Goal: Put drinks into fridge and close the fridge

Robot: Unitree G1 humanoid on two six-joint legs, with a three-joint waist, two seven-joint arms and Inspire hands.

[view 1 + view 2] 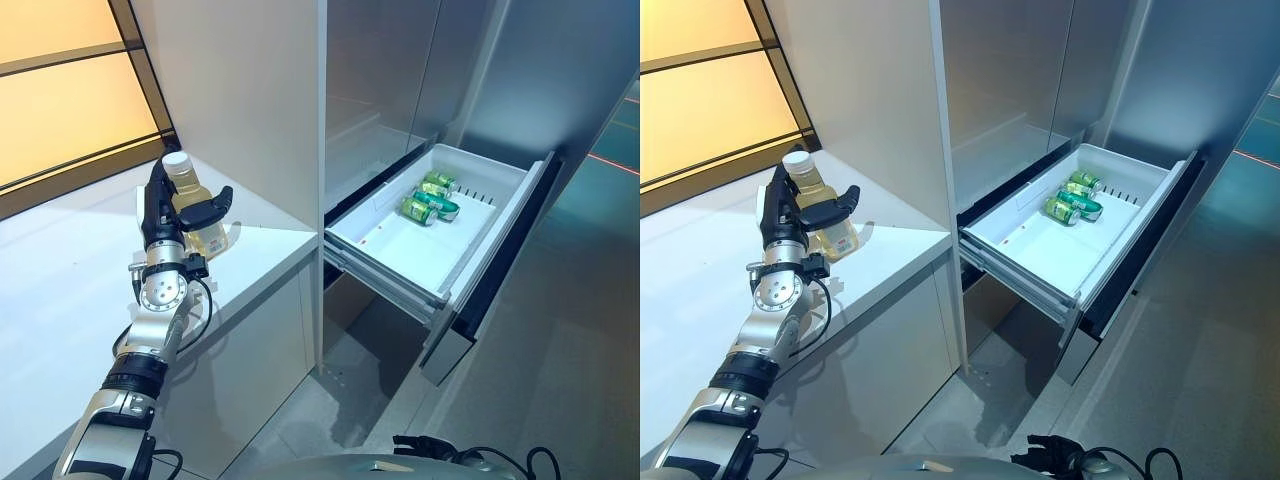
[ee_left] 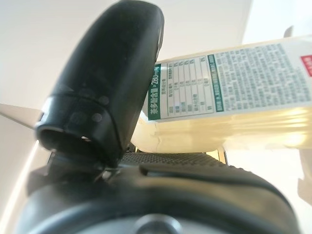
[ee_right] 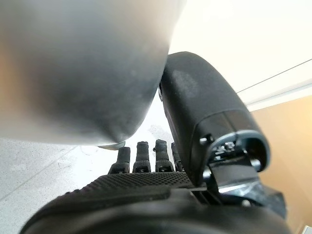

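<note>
A bottle (image 1: 186,190) of pale yellow drink with a white cap stands upright at the white counter (image 1: 60,290), near its right edge. My left hand (image 1: 158,215) is open around it, fingers behind it and the thumb across its front. In the left wrist view the labelled bottle (image 2: 234,92) lies against the palm beside the thumb (image 2: 112,83). The fridge (image 1: 400,70) stands to the right with its white drawer (image 1: 410,250) pulled out, and green cans (image 1: 430,200) lie at the drawer's far end. My right hand (image 3: 141,190) holds nothing, its fingers relaxed.
A tall white cabinet wall (image 1: 250,90) rises between the counter and the fridge. The drawer's front panel (image 1: 480,290) juts out over the grey floor (image 1: 560,350). An orange window (image 1: 60,80) lies behind the counter.
</note>
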